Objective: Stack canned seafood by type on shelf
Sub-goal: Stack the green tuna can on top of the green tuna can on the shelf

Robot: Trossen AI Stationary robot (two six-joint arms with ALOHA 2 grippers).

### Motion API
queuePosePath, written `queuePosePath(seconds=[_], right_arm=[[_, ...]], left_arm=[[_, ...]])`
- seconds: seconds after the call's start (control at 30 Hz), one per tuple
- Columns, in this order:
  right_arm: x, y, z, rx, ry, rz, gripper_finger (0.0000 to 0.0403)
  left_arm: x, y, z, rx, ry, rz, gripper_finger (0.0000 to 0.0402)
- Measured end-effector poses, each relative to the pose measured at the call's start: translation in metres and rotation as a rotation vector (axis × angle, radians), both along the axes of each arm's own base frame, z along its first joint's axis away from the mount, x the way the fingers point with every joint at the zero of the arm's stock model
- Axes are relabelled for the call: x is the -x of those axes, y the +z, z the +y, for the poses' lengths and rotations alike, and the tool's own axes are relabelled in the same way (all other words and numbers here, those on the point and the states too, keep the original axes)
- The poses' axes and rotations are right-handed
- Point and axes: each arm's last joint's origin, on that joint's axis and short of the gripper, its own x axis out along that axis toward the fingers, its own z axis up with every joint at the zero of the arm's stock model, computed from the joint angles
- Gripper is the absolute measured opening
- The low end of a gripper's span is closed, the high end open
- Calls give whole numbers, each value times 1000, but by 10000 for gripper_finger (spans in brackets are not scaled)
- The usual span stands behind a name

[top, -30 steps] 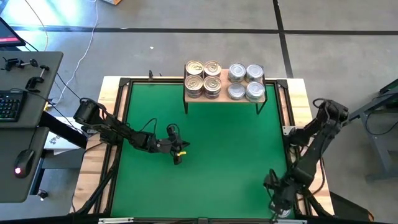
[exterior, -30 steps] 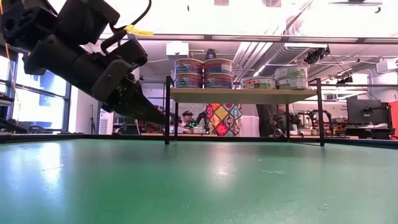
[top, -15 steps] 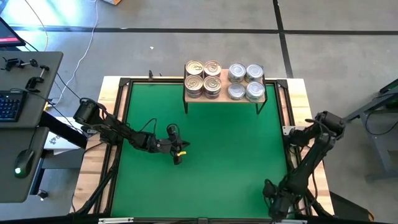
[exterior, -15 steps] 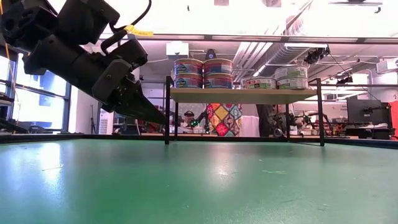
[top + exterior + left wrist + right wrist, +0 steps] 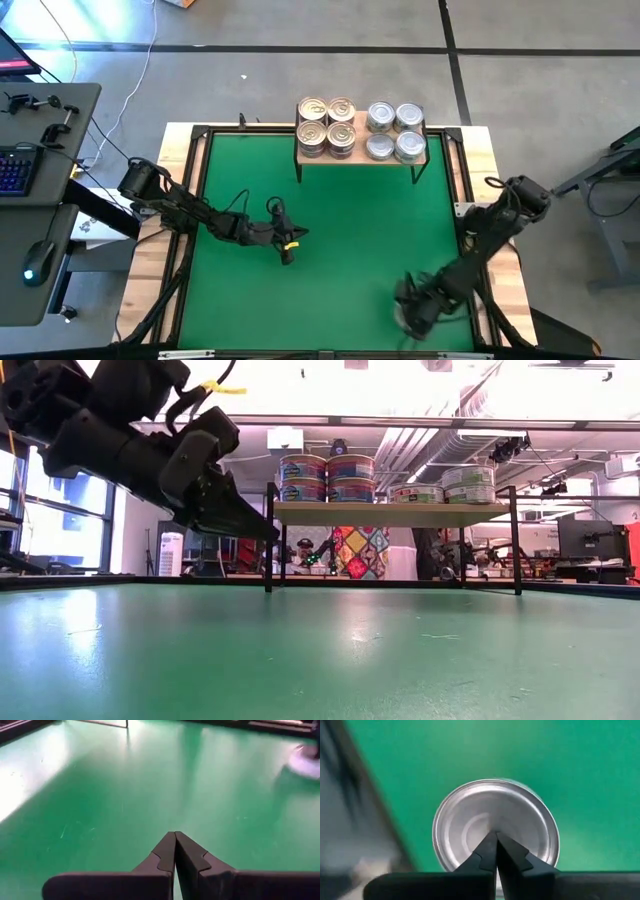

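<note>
Moving silver tin along with shut right hand (image 5: 495, 836)

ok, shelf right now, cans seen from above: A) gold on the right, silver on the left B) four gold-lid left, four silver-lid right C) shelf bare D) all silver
B. In the high view the shelf carries a block of four gold-lid cans on its left half and four silver-lid cans on its right half.

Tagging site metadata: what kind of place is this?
Likely a robotics lab: concrete floor with tape lines, a desk with keyboard beside the green mat, exposed ceiling ducts, more equipment behind the shelf.
</note>
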Motion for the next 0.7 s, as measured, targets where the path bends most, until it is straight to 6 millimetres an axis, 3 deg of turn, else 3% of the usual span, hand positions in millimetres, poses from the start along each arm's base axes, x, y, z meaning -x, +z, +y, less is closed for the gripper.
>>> queuePosePath(seconds=[0.23, 0.47, 0.6, 0.7], right_arm=[[-50, -1, -45, 259, 34, -282, 0], [-93, 4, -85, 387, 70, -467, 0], [-111, 11, -106, 470, 92, -555, 0], [-116, 20, -111, 511, 128, -614, 0]], left_arm=[[-3, 6, -9, 11, -28, -44, 0], [-16, 24, -23, -22, -83, -100, 0], [-28, 40, -31, -12, -95, -154, 0], [-37, 52, -37, -19, -128, -163, 0]])
